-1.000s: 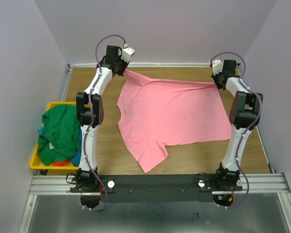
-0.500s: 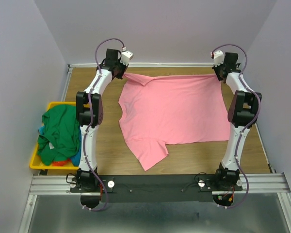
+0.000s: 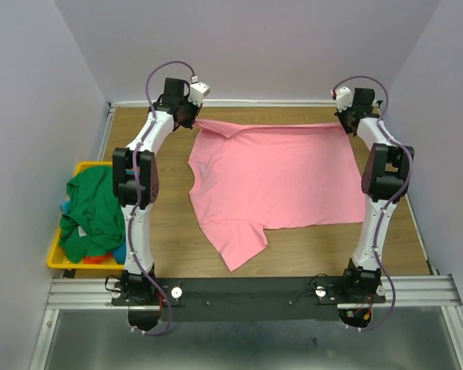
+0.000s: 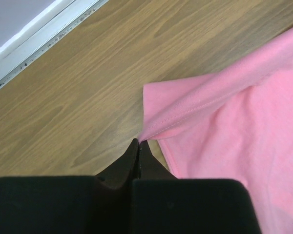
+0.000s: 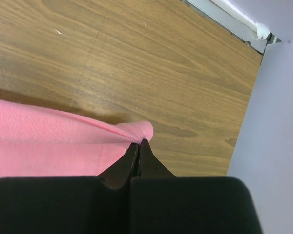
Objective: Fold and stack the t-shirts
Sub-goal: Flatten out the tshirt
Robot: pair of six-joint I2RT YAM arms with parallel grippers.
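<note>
**Top external view:** Two arms reach to the far side of the wooden table [image 3: 170, 223], where one pink t-shirt [image 3: 274, 177] lies spread flat between them. One sleeve points toward the near edge. One yellow bin [image 3: 55, 260] sits off the table's left edge. It holds a crumpled green t-shirt [image 3: 92, 212], with a scrap of blue cloth [image 3: 120, 250] and a scrap of orange cloth [image 3: 100, 259] showing beneath it. A second ago the pink shirt's far hem sagged toward the middle and its far right corner sat lower. That hem now runs nearly straight along the far side. The right gripper [image 3: 345, 123] has moved back toward the wall, and the left arm's elbow has swung outward to the left. The left gripper [image 3: 193, 119] has closed on the shirt's far left corner, and the right gripper has closed on its far right corner.

**Left wrist view:** The left gripper [image 4: 138, 146] has its jaws pressed fully together, pinching the tip of a folded-over hem corner of the pink t-shirt [image 4: 234, 122]. The corner is lifted just off the wood.

**Right wrist view:** The right gripper [image 5: 138, 145] is likewise clamped tight, its fingertips nipping a small rounded pucker of the pink t-shirt [image 5: 49, 136] at its corner. Bare table lies beyond, near the side wall.
</note>
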